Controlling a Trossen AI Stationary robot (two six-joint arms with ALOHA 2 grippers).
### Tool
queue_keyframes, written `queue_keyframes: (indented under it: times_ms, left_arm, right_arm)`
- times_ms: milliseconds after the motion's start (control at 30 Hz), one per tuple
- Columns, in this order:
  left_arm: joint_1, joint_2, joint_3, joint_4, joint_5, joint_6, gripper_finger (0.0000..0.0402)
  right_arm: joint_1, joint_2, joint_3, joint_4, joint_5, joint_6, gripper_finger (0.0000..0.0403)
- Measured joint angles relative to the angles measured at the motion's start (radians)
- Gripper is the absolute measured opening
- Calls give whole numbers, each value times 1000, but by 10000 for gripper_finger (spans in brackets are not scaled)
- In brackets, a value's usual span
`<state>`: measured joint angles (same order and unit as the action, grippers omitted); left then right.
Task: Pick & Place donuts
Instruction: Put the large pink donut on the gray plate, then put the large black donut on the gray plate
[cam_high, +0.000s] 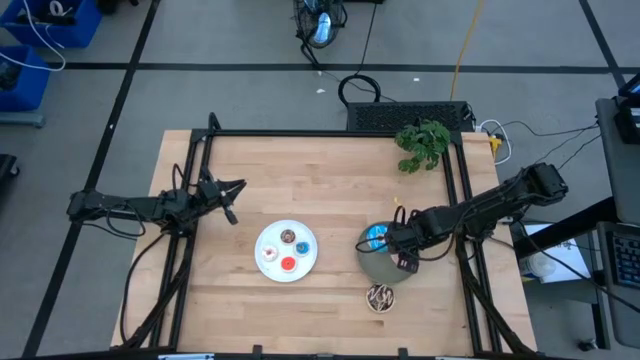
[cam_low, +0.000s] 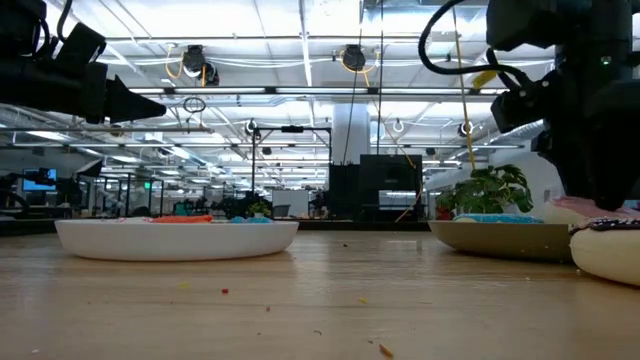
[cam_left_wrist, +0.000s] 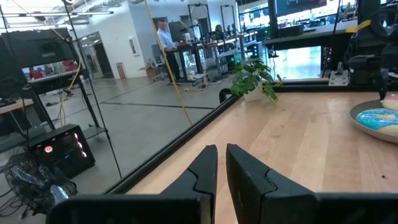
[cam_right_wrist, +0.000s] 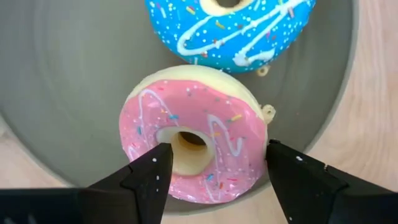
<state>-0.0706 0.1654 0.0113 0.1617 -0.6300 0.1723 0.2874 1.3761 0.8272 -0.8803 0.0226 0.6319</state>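
Note:
A pink donut (cam_right_wrist: 199, 143) lies flat on the grey plate (cam_right_wrist: 68, 81), near the plate's rim and right beside a blue donut (cam_right_wrist: 230, 31). My right gripper (cam_right_wrist: 217, 157) hangs open just above the pink donut and points down. One fingertip is over the donut's hole side and the other is past its outer edge, and neither touches it. A dark brown drizzled donut (cam_high: 379, 297) lies on the table near the front edge. Four tiny donuts, white, brown (cam_high: 288, 237), red (cam_high: 288, 264) and blue (cam_high: 304, 248), lie on the white plate (cam_high: 270, 268). My left gripper (cam_high: 228, 198) waits shut at the table's left, held level.
A small green plant (cam_high: 423, 143) stands at the table's far right. A black frame rail (cam_high: 330, 133) runs along the table's far edge and sides. Bare wood lies between the two plates and along the near edge.

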Motion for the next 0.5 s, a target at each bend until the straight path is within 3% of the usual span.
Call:
queue_keyframes:
  times_ms: [267,500]
  left_arm:
    - [0,0,0,0,0,2,42]
    - [0,0,0,0,0,2,42]
  right_arm:
    - [-7,-36,38,-13,5,-24,243]
    - [57,-54,208,23,40,-77,243]
